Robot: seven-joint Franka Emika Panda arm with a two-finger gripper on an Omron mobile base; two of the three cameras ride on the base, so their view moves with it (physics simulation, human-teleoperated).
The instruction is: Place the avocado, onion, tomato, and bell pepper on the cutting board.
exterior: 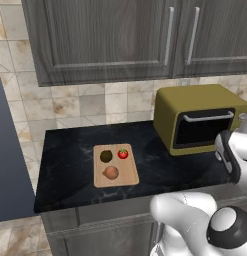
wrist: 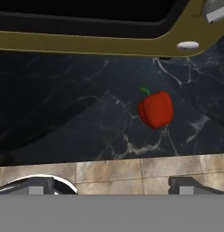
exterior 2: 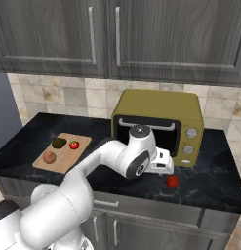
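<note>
Vegetables are seen on the cutting board (exterior: 116,179), which lies flat on the black counter (exterior: 70,165) near its left end. Three of them are on the board: the avocado (exterior: 106,156) at the back left, the tomato (exterior: 123,153) at the back right, and the onion (exterior: 111,172) nearer the front. They sit close together but are not touching. Bare wood is left along the board's front edge and right side.

The bell pepper (wrist: 155,109) is found far from the board, on the counter in front of the yellow oven (exterior 2: 158,124), close to the counter's front edge. In the right base view it is seen as a red ball (exterior 2: 172,181) just below the gripper (exterior 2: 163,166). A small green stem can be seen on it in the hand view. Open black counter lies all around it, and the oven's bottom edge is close behind it.

The gripper is held above the pepper, and its jaws are wide apart with nothing between them. In the hand view the fingertips (wrist: 38,186) are seen low down, with the pepper up between them but not touched.

A wide strip of bare counter is left between the board and the oven. Dark cabinets (exterior: 110,35) hang above. No writing or labels can be read anywhere.
</note>
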